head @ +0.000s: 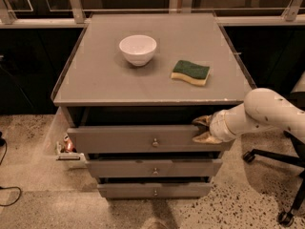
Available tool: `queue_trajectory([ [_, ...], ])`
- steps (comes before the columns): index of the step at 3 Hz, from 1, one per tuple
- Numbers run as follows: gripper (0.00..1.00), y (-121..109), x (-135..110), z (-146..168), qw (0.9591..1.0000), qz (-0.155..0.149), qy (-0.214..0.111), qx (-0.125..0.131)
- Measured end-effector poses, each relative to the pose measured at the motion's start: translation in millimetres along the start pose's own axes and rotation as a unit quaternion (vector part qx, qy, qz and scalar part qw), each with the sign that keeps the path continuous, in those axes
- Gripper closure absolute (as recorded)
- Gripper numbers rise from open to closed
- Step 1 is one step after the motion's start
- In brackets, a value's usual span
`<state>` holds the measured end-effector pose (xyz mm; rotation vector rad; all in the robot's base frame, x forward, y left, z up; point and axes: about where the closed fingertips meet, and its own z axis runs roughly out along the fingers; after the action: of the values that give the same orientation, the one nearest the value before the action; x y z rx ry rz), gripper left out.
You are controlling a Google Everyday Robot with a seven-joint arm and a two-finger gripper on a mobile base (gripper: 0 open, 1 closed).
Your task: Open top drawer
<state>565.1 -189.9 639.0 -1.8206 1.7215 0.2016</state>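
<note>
So the top drawer (119, 138) is the flat matte grey panel right under the desk (95, 75) top. It's the widest of the three fronts, with a tiny round metal knob (155, 142) dead centre. It sits a bit proud of the cabinet, with a dark gap between its upper edge and the desk's slab. The middle drawer (124, 168) and bottom drawer (128, 190) step inward below it, each narrower, in the same grey with the same little knobs. The gripper (204, 130) is at the right end of the top drawer's front, on the end of a smooth, rounded white arm (259, 113) that comes in from the right. Its jaws are spread apart, two tan tapered pieces pointing left. The upper one is up at the drawer's top lip and the lower one is over the panel's face. I honestly can't tell if they're pinching the panel or just lying against it. On the desk's smooth grey surface there's a glossy white round bowl (137, 49) toward the far left. Near it, to the right, is a wavy-edged sponge (190, 72) with a rough green top over a yellow foam base. The floor (38, 151) is speckled stone, like terrazzo. A black chair base (267, 156) with castors pokes in at the near right.
</note>
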Motion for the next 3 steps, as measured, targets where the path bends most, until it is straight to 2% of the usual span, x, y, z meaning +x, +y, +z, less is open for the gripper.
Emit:
queue_trajectory([
  [1,0.88,7.4,-1.2,-6.6,1.0,-0.003,-0.002,-0.006],
  [2,1.0,23.3,-1.7,-17.6,0.9999,-0.002,-0.005,-0.015],
  [3,0.83,23.3,-1.8,-17.5,0.9999,-0.002,-0.005,-0.015],
])
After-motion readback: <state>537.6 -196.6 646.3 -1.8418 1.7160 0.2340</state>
